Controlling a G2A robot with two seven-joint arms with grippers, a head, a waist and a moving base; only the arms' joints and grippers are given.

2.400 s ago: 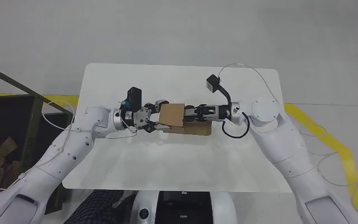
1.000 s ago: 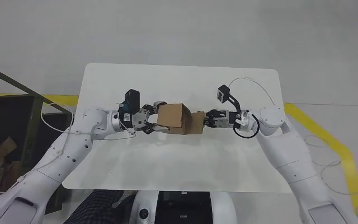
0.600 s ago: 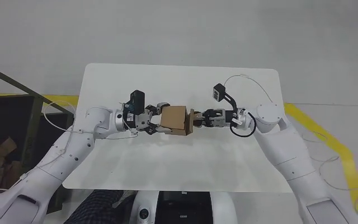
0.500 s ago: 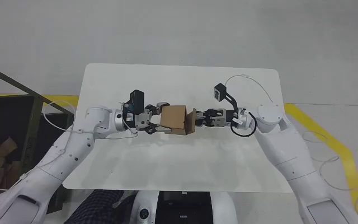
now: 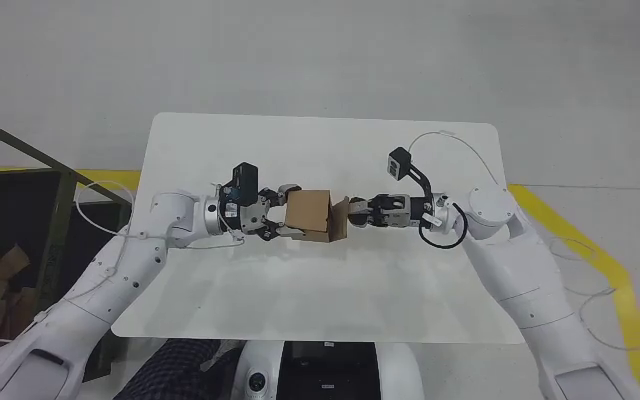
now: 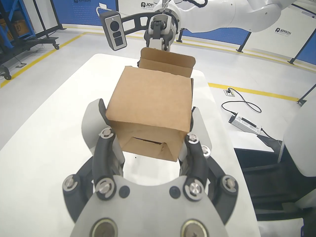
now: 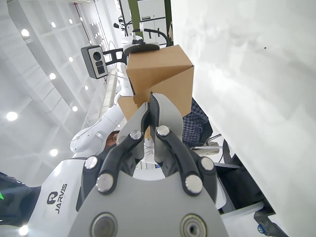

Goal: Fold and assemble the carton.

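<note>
A brown carton [image 5: 310, 212] hangs well above the middle of the white table [image 5: 300, 140]. My left gripper [image 5: 278, 218] is shut on it, a finger pressed on either side wall [image 6: 153, 99] of the closed end. The far end is open, with one flap [image 6: 167, 61] standing up. My right gripper [image 5: 350, 212] is at that open end, shut, with its fingertips [image 7: 150, 97] at the edge of the flap. No cardboard shows between its pads. In the right wrist view the carton [image 7: 160, 67] sits just beyond the fingertips.
A dark green frame with cardboard scraps [image 5: 30, 200] stands off the table's left side. Bare tabletop lies in front of and behind the carton. A power cable and adapter [image 6: 244, 122] lie on the floor past the table's edge.
The right gripper has drawn back from over the carton to its open end. The left gripper turned the carton. Little has moved in the last half second.
</note>
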